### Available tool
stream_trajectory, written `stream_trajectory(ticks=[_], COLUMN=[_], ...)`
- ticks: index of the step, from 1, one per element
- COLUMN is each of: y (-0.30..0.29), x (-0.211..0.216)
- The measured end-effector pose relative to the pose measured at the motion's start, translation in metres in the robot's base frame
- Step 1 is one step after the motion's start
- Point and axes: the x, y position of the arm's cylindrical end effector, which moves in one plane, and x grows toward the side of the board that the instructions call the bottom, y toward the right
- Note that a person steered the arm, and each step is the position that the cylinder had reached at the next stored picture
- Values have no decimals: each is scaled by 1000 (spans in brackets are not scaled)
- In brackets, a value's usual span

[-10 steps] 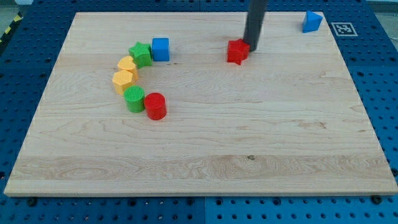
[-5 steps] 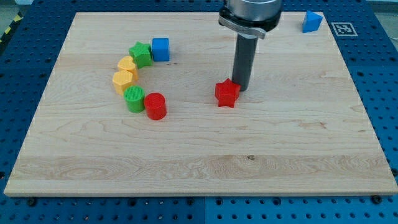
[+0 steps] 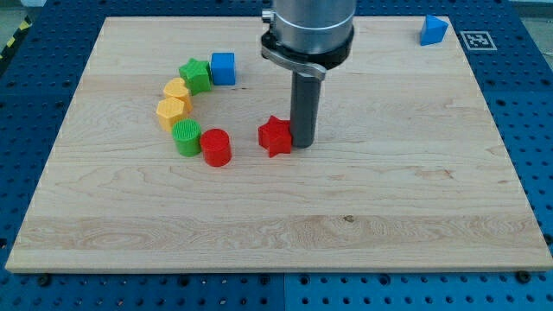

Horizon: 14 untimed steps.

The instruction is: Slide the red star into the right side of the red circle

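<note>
Red star (image 3: pixel 276 136) sits mid-board, near the red circle (image 3: pixel 215 147) on its right side, a narrow gap between them. My tip (image 3: pixel 302 143) touches the star's right edge; the arm carries no claw. The small, rigid block looks light and likely to slide easily; push squarely at its right face.

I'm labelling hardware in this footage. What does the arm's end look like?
A grey metallic cylindrical housing enters from the view's top, ending in a flared darker collar. Below it hangs a straight dark, almost black round rod, ending at my tip. No cables, markings or gripper show.
</note>
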Motion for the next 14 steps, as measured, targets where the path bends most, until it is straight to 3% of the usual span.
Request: stream_trajectory(ticks=[3, 11, 12, 14], y=[-32, -52, -12, -13], x=[-30, -17, -14, 20])
